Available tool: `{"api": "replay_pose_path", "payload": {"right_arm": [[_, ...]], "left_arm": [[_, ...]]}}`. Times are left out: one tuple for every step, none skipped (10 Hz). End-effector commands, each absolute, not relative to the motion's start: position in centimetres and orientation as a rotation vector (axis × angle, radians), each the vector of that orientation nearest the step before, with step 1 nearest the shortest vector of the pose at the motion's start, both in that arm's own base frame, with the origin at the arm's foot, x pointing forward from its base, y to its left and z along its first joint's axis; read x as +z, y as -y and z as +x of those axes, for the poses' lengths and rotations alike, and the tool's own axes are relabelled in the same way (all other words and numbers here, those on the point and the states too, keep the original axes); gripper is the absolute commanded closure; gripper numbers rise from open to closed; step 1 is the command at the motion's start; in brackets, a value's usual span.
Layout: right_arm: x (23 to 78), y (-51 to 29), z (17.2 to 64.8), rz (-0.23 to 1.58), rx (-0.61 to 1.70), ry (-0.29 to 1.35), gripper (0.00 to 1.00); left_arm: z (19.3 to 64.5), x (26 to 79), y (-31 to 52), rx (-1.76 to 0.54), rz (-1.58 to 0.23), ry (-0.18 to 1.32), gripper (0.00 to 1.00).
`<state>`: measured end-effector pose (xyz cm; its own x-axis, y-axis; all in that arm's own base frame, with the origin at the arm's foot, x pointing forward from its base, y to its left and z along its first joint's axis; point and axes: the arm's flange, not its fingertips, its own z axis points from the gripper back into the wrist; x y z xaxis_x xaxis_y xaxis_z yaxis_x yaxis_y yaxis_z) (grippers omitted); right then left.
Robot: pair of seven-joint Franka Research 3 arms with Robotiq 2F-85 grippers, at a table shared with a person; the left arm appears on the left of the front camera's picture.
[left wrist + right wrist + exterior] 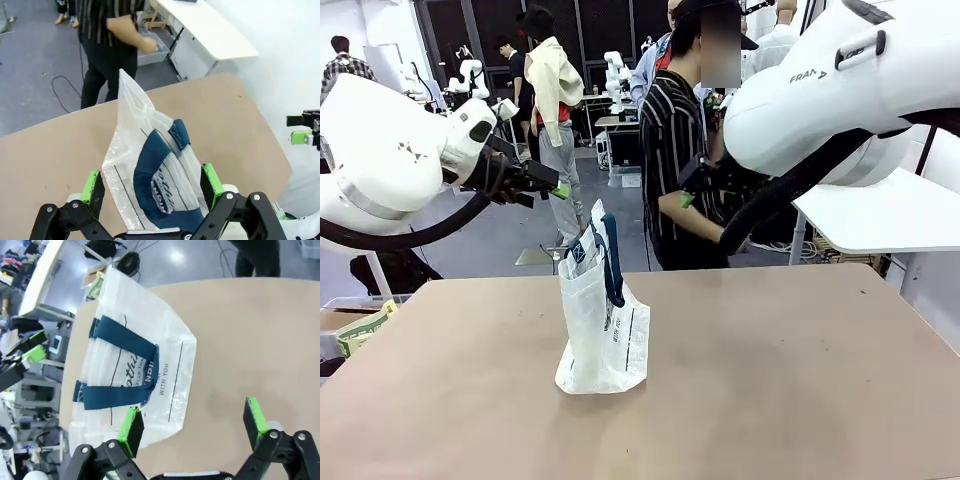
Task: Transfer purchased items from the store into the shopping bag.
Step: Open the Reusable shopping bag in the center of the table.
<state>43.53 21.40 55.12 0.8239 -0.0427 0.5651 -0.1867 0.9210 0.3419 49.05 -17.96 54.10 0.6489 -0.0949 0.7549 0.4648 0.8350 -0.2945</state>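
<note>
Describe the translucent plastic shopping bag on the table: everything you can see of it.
The translucent whitish plastic shopping bag stands upright near the middle of the brown table, base spread, top pinched narrow. Two dark navy strap handles droop down its side. A dark oval logo with pale lettering and thin printed lines mark its face. The film is thin and creased. Only the tabletop touches it.
</note>
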Motion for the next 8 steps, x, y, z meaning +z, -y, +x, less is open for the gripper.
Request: {"api": "replay_pose_path", "payload": {"right_arm": [[54.8,-22.2,43.4,0.402,0.093,0.59,0.0],[55.2,-24.6,43.6,0.453,0.136,0.568,0.0],[55.3,-26.6,44.2,0.453,0.156,0.526,0.0],[55.2,-28.5,44.7,0.454,0.172,0.506,0.0],[55.6,-29.6,44.9,0.472,0.187,0.505,0.0],[55.9,-30.9,44.7,0.509,0.234,0.483,0.0],[55.8,-32.4,44.3,0.545,0.266,0.451,0.0],[55.6,-33.6,44.1,0.563,0.3,0.436,0.0]], "left_arm": [[49.1,53.9,18.7,-0.34,-0.507,0.793,0.0],[50.1,53.2,19.4,-0.352,-0.539,0.769,0.0],[51.3,52.5,20.7,-0.358,-0.549,0.739,0.0],[52.1,51.8,21.5,-0.375,-0.532,0.709,0.0],[52.9,51.4,21.9,-0.37,-0.518,0.694,0.0],[53.3,50.9,22.2,-0.372,-0.509,0.666,0.0],[53.4,50.5,22.5,-0.377,-0.509,0.646,0.0],[53.7,50.2,22.5,-0.359,-0.481,0.647,0.0]]}}
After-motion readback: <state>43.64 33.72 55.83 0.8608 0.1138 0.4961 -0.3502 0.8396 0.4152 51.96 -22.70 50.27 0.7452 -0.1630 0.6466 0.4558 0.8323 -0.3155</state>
